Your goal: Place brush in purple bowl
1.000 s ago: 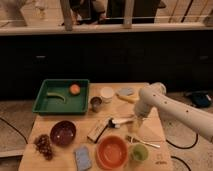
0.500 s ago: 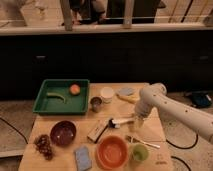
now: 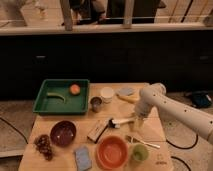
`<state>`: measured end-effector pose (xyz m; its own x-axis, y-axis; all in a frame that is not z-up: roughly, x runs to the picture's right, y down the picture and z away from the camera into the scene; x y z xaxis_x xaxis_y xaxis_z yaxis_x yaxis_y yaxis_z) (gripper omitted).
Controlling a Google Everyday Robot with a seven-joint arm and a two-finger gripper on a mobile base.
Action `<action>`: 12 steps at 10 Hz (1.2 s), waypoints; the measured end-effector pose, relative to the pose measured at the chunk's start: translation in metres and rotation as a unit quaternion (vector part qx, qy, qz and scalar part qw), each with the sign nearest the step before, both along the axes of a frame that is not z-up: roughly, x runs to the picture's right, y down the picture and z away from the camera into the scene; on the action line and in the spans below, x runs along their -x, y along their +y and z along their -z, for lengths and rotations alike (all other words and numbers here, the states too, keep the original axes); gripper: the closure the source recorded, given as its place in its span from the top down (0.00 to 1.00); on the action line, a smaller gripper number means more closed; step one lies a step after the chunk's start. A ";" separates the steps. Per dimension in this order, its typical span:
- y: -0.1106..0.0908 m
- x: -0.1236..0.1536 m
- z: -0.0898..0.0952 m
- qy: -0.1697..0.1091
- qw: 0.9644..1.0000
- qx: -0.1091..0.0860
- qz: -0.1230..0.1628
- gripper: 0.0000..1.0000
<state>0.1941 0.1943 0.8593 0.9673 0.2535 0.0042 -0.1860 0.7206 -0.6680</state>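
The table [image 3: 82, 125] is pale, matt wood; the purple bowl [image 3: 63, 133] and the orange bowl [image 3: 112, 151] look glossy. The brush [image 3: 121, 121] has a smooth white plastic-looking handle, and the gripper [image 3: 136, 125] at its handle end is matt white.

I'm watching the table [image 3: 80, 121] carrying a tray [image 3: 60, 112] far left, a purple bowl [image 3: 63, 133] and grapes [image 3: 44, 145] near left, an orange bowl [image 3: 111, 152], sponge [image 3: 83, 158] and cup [image 3: 139, 153] along the near edge, and block [image 3: 97, 131], brush [image 3: 122, 121] and fork [image 3: 143, 143] lying mid-table; the gripper [image 3: 136, 124] is sitting at the brush's right end.
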 end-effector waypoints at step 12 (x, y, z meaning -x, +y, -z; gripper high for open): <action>0.002 -0.003 -0.006 -0.004 1.000 0.002 0.009 0.80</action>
<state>0.1966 0.1958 0.8656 0.9717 0.2358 0.0105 -0.1679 0.7215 -0.6717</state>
